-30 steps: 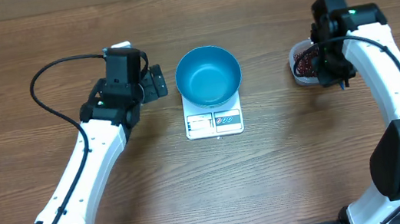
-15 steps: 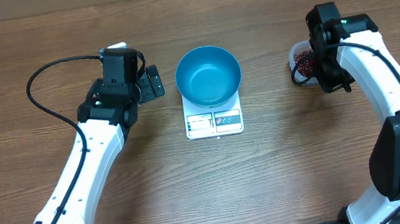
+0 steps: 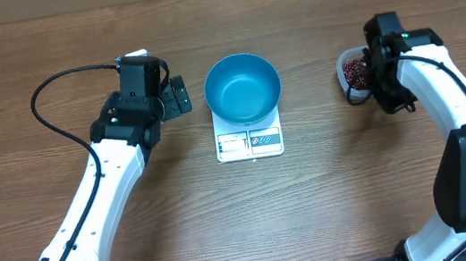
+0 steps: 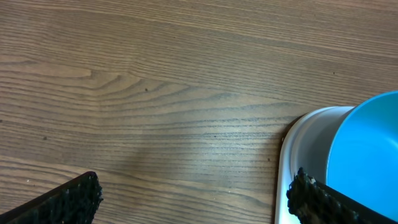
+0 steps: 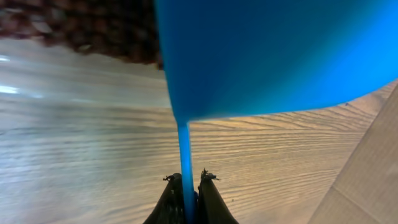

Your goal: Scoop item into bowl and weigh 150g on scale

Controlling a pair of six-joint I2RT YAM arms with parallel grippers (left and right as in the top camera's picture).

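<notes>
Looking down from overhead first, I found the bowl [image 3: 243, 87] sitting empty on the scale [image 3: 250, 143] in the middle of the table [image 3: 42, 47]. The beans [image 3: 354, 69] were all in the clear tub [image 3: 344, 82], well off to the right. The right gripper [image 3: 377, 84] hung at the tub's near edge. The left gripper [image 3: 176, 96] waited just beside the bowl's left side, and I could not see it touching anything.

On the left wrist camera, its 2 fingers [image 4: 74, 198] stood wide apart over bare wood with nothing between them. The scale's white corner and the bowl's blue wall showed at the right.

On the right wrist camera, the jaws were pinched narrow on the thin handle [image 5: 184, 155] of the blue scoop [image 5: 267, 56]. Its cup filled the top of the frame, and beans lay dark and blurred beyond it at upper left. Only the cup's underside faced me, so I could not tell whether it carried any.

I judged this to be the 1st scooping pass, with nothing weighed yet. The next move called for opening the right gripper to let go of the scoop at the tub, then gripping it again.
</notes>
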